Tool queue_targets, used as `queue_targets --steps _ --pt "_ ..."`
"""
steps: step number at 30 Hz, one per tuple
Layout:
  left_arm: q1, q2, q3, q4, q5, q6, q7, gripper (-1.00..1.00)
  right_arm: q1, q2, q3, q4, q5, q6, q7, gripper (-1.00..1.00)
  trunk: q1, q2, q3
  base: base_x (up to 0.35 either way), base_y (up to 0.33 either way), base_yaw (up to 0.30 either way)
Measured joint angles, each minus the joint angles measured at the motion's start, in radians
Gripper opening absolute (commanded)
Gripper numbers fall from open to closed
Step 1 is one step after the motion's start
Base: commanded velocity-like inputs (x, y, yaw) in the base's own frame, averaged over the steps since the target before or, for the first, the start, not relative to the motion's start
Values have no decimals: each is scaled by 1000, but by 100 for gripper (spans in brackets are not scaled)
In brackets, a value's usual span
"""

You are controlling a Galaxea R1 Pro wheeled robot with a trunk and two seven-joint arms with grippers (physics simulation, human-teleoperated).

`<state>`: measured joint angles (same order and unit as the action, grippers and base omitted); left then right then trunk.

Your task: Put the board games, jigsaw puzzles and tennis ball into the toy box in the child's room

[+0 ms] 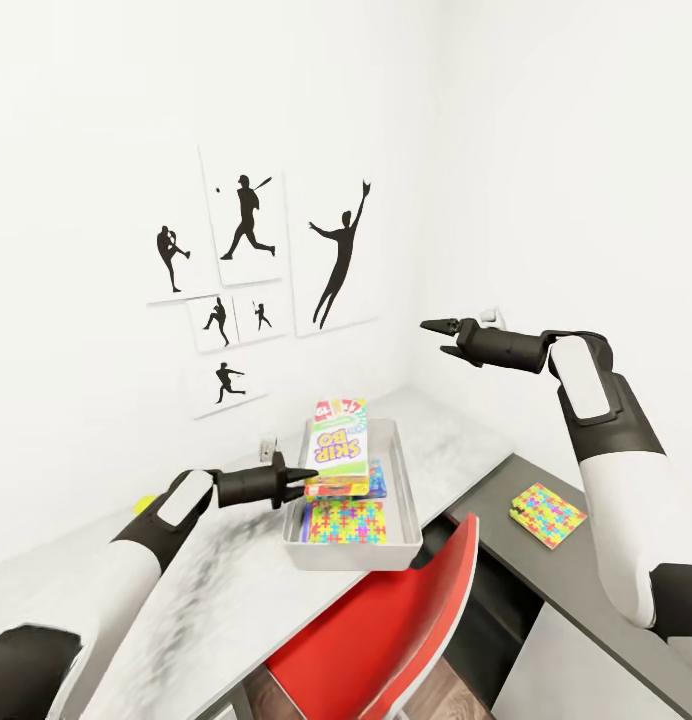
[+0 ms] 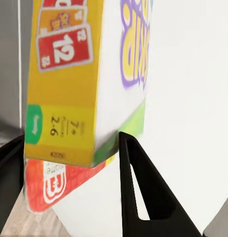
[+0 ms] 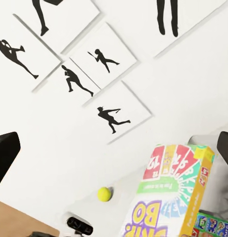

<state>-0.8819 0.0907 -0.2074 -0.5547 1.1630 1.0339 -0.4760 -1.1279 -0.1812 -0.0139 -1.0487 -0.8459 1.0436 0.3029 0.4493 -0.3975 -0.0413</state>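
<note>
The left gripper [image 1: 304,476] clamps the edge of the white SKIP-BO board game box [image 1: 338,446], held tilted over the pale grey plastic toy box [image 1: 406,500] on the mottled grey-white table [image 1: 216,590]. A multicoloured jigsaw puzzle [image 1: 346,522] lies inside; another [image 1: 547,513] rests on the dark cabinet [image 1: 596,590]. The right gripper [image 1: 433,337] hovers, jaws apparently parted.
</note>
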Motion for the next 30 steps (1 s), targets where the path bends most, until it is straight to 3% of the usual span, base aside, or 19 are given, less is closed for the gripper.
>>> queue_targets --steps 10,16,30 --pt "-6 -33 -6 58 -5 -3 -4 -100 1 0 0 -4 -1 0 0 100 0 0 0 0 0 0" --pt "-7 -37 -10 60 -11 -7 -5 -100 4 -2 -1 -5 0 0 0 100 0 0 0 0 0 0" --pt "-7 -37 -12 61 -65 -11 -5 -100 5 -2 -1 -5 -2 0 0 100 0 0 -1 0 0 0"
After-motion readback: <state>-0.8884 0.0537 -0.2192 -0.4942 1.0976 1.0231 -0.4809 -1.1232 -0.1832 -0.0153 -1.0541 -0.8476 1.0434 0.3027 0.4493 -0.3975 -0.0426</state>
